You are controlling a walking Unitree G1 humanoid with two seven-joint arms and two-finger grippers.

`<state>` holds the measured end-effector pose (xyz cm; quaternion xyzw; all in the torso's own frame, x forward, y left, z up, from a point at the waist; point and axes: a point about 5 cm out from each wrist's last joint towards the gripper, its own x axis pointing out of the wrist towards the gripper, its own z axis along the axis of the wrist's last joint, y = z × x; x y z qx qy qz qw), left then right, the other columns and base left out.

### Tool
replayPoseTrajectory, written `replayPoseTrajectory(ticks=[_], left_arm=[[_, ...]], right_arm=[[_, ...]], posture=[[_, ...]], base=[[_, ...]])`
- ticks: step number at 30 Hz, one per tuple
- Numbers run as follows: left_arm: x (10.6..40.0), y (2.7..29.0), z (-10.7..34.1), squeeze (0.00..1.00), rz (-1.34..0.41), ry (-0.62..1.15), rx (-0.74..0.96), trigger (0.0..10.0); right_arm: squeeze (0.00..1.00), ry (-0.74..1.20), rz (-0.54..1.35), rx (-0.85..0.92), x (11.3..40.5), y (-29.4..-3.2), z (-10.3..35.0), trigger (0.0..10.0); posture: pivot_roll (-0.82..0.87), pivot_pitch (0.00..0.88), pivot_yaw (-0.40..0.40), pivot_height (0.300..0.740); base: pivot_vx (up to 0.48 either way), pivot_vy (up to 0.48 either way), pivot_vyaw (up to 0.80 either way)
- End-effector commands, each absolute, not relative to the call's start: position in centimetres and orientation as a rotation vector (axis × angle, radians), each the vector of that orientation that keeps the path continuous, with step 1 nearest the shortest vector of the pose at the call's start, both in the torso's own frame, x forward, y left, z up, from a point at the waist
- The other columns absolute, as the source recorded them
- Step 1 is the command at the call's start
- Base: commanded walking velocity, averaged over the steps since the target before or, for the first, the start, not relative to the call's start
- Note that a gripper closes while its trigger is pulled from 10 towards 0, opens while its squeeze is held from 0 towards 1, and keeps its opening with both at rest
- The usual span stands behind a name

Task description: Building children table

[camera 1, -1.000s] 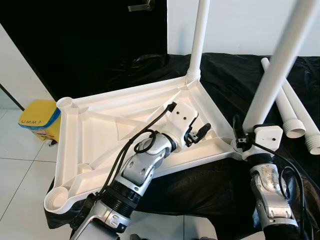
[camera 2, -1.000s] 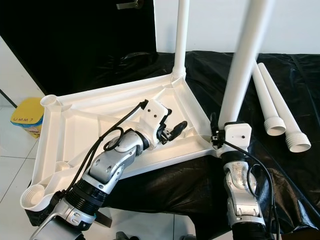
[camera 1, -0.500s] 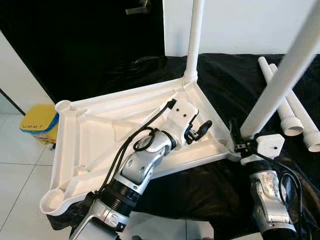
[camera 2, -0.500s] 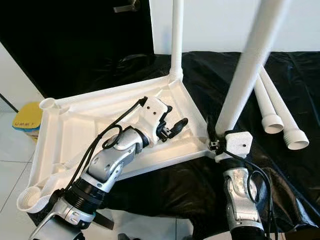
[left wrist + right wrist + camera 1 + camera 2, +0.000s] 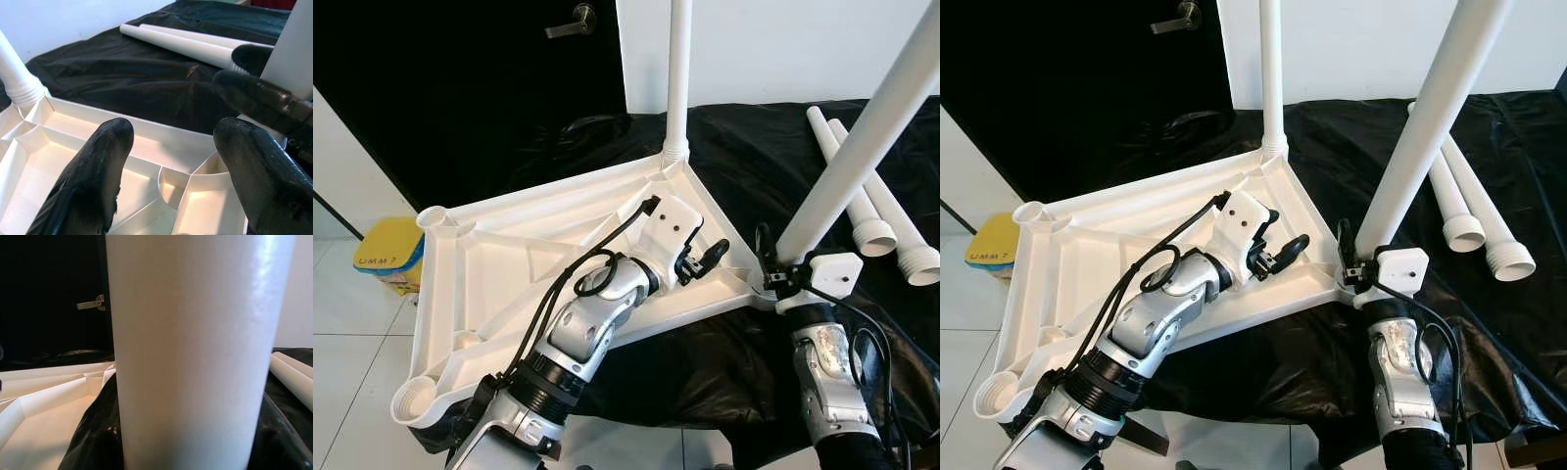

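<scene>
The white plastic table top lies upside down on a black cloth. One white leg stands upright in its far corner socket. My right gripper is shut on a second white leg near its lower end, at the table top's near right corner. That leg leans to the right. In the right wrist view this leg fills the middle of the picture. My left gripper hovers open just above the ribbed underside, close to that same corner, with nothing between its fingers.
Two spare white legs lie side by side on the black cloth at the right. A yellow container sits on the tiled floor at the left. A black door with a metal handle stands behind.
The leg in my right gripper has tilted further to the right. The camera has shifted slightly. My left gripper stays open over the same spot.
</scene>
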<state>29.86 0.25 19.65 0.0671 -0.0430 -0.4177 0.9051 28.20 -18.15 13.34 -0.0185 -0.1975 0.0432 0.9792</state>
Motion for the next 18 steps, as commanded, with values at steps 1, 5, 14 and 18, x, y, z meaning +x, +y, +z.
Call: replayPoseTrajectory(ticks=[1, 5, 14, 18], left_arm=[[29.3, -0.1, 19.6, 0.00, -1.001, -0.078, 0.160, 10.0], [29.3, -0.2, 19.7, 0.00, -1.002, -0.079, 0.158, 10.0], [29.1, -0.1, 19.7, 0.00, -1.000, -0.073, 0.150, 10.0], [29.1, 0.0, 19.8, 0.00, -0.995, -0.073, 0.148, 10.0]], right_arm=[[0.00, -0.166, 0.105, 0.000, 27.6, -17.7, 9.0, 10.0], [0.00, -0.119, 0.108, -0.014, 28.0, -17.6, 9.0, 10.0], [0.00, 0.012, 0.139, -0.023, 29.0, -16.8, 8.9, 10.0], [0.00, 0.043, 0.121, 0.001, 29.1, -16.7, 8.8, 10.0]], posture=[[-0.20, 0.076, 0.143, 0.740], [-0.20, 0.074, 0.139, 0.740], [-0.19, 0.083, 0.132, 0.740], [-0.19, 0.085, 0.132, 0.740]], base=[[0.000, 0.000, 0.00], [0.000, 0.000, 0.00], [0.000, 0.000, 0.00], [0.000, 0.000, 0.00]])
